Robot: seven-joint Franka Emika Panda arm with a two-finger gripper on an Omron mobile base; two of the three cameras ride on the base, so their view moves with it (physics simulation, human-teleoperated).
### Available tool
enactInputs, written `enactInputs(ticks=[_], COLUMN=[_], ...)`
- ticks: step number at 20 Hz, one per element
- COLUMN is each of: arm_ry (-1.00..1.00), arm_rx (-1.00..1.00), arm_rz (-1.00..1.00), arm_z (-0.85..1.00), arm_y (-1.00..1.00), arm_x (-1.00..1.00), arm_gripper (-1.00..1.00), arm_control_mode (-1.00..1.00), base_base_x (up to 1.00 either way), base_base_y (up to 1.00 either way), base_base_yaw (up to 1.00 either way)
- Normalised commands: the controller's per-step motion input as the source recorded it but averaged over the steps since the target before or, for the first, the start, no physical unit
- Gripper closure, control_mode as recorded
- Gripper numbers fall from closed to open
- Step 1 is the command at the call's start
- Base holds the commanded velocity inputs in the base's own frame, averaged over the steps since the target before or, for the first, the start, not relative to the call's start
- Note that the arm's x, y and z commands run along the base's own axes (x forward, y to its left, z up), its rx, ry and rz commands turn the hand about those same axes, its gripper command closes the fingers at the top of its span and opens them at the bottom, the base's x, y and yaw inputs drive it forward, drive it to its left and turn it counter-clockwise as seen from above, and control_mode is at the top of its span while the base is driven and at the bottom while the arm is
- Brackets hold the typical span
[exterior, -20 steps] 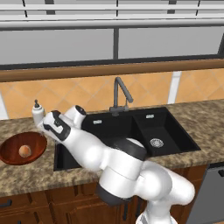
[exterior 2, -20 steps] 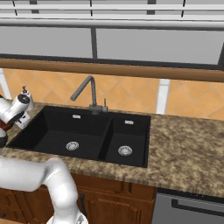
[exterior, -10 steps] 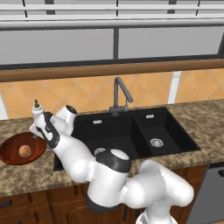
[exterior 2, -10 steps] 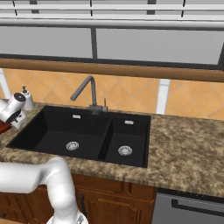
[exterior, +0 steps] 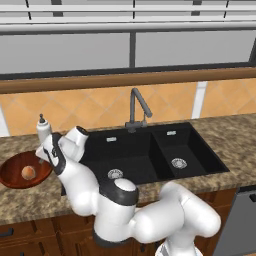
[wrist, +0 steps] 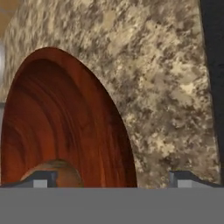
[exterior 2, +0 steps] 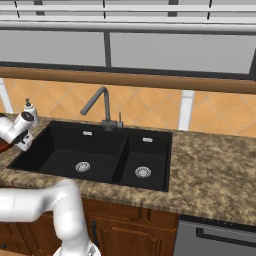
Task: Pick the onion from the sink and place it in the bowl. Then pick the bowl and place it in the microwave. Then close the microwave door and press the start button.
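Two-finger gripper point(wrist: 112, 179): jaws spread wide, empty, 2 dark tips at the hand view's bottom edge, straddling the bowl's rim. Glossy reddish-brown wooden bowl point(exterior: 12, 172): on speckled granite counter point(exterior: 235, 135), left of frame. Small orange-tan onion point(exterior: 28, 172): inside the bowl. Black double-basin sink point(exterior: 150, 150): centre frame.

A: Light ok?
B: Even, bright, flat rendered look in both base views. No hard shadows on the counter point(exterior: 235, 140); the sink point(exterior: 150, 155) reads near-black, basins w/ little detail.
A: Glare?
B: Soft sheen on the bowl point(wrist: 65, 127) wood in hand view, faint highlights on the faucet point(exterior 2: 97, 102). No blown spots.
A: Sharpness?
B: Low-res, soft all over. Hand view blurriest; granite smeared toward top. No obvious edge distortion.
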Motion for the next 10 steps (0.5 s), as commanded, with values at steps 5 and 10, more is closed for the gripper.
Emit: enactInputs(ticks=[5,10], arm_ry=[0.00,0.00], arm_rx=[0.00,0.00], arm_rz=[0.04,0.06], arm_z=[-0.22,-0.31], arm_y=[0.22,0.36], arm_x=[0.22,0.05], arm_gripper=[-1.00,1.00], arm_control_mode=[-1.00,-1.00], base_base_x=[0.00,0.00], base_base_y=[0.00,0.00], base_base_yaw=[0.00,0.00])
